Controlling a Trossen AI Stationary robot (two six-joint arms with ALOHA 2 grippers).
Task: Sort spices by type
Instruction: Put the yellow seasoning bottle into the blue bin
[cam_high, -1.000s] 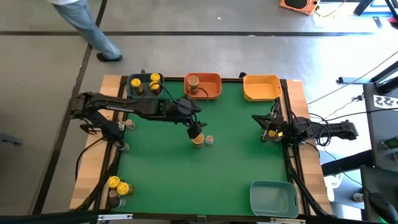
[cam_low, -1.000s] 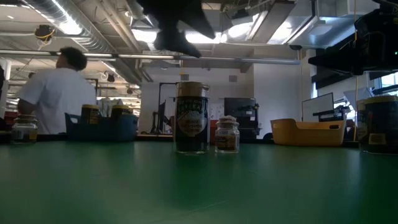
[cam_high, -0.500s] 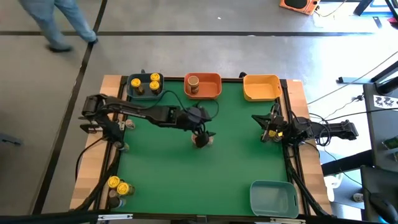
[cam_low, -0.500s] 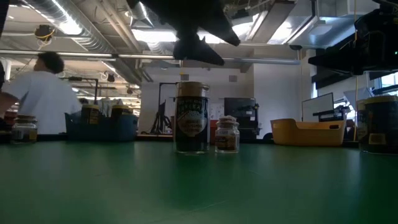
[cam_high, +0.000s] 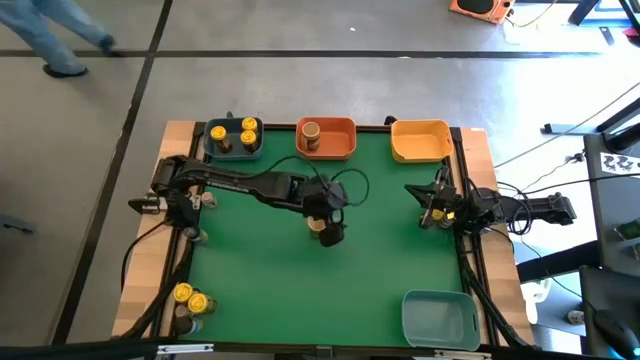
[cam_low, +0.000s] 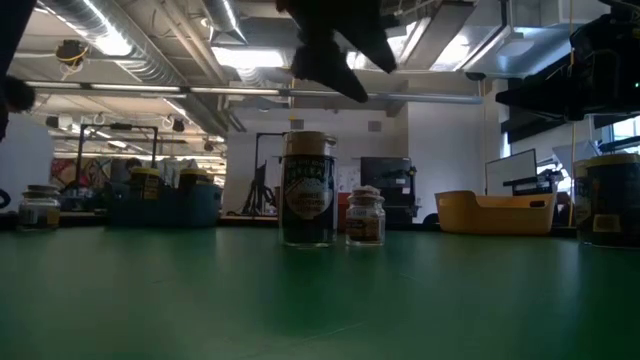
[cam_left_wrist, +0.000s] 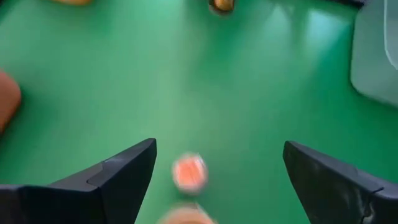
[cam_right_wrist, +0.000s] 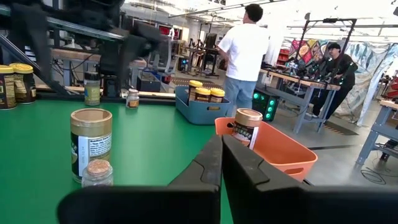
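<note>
The left gripper (cam_left_wrist: 214, 171) hangs above the middle of the green table (cam_high: 380, 270) with its jaws spread wide and nothing between them. Almost straight below it stand two jars that nearly touch: a wide tan-lidded jar (cam_low: 308, 188) and, just beside it, a tiny jar (cam_low: 365, 216) with a grey-brown top. From the wrist view the tiny jar sits between the open fingers (cam_left_wrist: 118, 174), and only a sliver of the tan lid shows at the near edge.

That closeness is the worry, to my eye. If the gripper comes down on the tiny jar, one finger has to slip into the thin gap beside the taller jar; it could clip that lid and tip the jar over, or close on both at once. The tiny jar is also light and could skid on the cloth if only one finger reaches it.

The right gripper (cam_right_wrist: 222, 155) waits near the table's right edge, fingers pressed together, holding nothing.

From above, the left arm covers the tiny jar and part of the tan-lidded one, so I cannot tell how high the gripper is over them. At table height only the gripper's dark underside shows, cut off by the frame. The wrist view of the tiny jar is smeared.
</note>
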